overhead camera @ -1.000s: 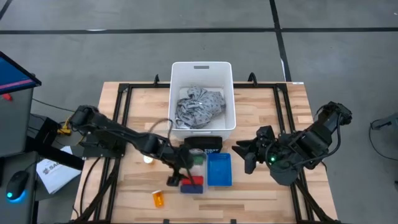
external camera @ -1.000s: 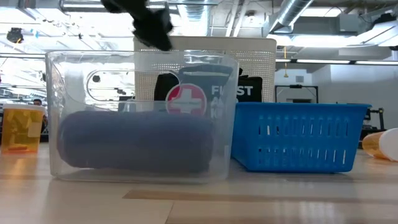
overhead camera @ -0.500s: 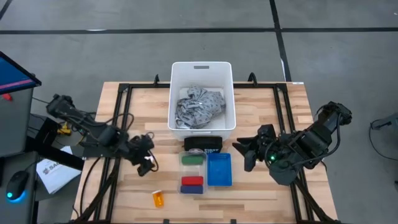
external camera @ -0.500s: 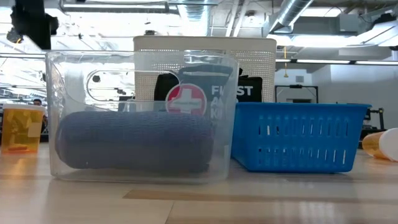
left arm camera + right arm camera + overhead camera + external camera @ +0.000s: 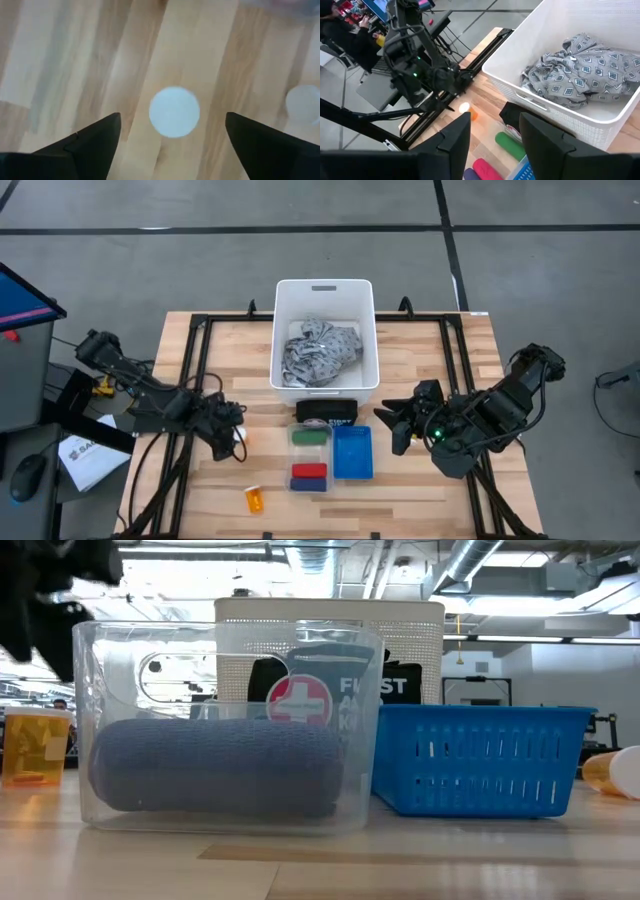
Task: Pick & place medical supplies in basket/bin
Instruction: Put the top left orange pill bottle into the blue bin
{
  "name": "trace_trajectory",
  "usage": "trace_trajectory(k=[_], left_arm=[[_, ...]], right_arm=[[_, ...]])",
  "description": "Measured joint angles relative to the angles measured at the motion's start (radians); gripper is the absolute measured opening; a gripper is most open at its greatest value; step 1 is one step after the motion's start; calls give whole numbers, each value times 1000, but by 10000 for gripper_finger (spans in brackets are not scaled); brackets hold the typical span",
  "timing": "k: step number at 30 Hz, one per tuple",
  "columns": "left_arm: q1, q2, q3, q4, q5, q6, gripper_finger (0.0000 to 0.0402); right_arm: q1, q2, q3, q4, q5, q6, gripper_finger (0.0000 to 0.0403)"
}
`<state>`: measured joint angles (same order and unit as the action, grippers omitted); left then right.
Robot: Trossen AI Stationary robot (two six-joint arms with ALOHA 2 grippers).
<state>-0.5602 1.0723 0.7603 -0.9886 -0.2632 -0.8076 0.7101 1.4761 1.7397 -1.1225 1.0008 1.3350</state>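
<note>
Small upright orange pill bottle with white lid [image 5: 174,111] on bare wooden bench [image 5: 430,350], left of the clear container, well apart from large deep white rectangular plastic tub [image 5: 326,289] at bench back centre. Seen from left wrist view centred between the two dark fingers [image 5: 90,142], lid facing up. Grey patterned cloth [image 5: 320,352] already lying crumpled in tub. Orange pill bottle [image 5: 255,499] on its side near front edge, left of centre. Green cylinder [image 5: 309,436] in one clear plastic container, red cylinder [image 5: 309,471] and blue cylinder [image 5: 308,484] in the same one, just in front; blue slotted basket [image 5: 352,453] beside them; black first-aid pouch [image 5: 328,412] touching tub's front wall.

Step in hand, by judgement: reach down for upright pill bottle. To do well: keep bottle centred between fingers, drop straight down, close on the sides below the lid rim, not on top; round body likely to roll or squirt out if pinched off-centre. Then lift high enough to clear tub wall before release.

Left gripper [image 5: 226,427] above upright bottle, spread wide, empty, touching nothing. Right gripper [image 5: 396,426] waiting at right of blue basket, fingers parted, empty.
</note>
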Motion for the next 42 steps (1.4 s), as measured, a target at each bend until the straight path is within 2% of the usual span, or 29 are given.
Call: trace_trajectory(k=[4, 16, 34, 38, 42], left_arm=[[2, 6, -47, 75, 59, 0, 362], [21, 71, -146, 212, 51, -29, 359], [39, 88, -146, 230, 54, -88, 223], [39, 88, -146, 246, 54, -91, 206], [39, 88, -146, 272, 54, -91, 206]], right_arm=[[0, 0, 0, -4, -1, 0, 167], [0, 0, 0, -15, -5, 0, 167], [0, -1, 0, -22, -5, 1, 167], [0, -1, 0, -25, -5, 1, 166], [0, -1, 0, -26, -5, 1, 166]])
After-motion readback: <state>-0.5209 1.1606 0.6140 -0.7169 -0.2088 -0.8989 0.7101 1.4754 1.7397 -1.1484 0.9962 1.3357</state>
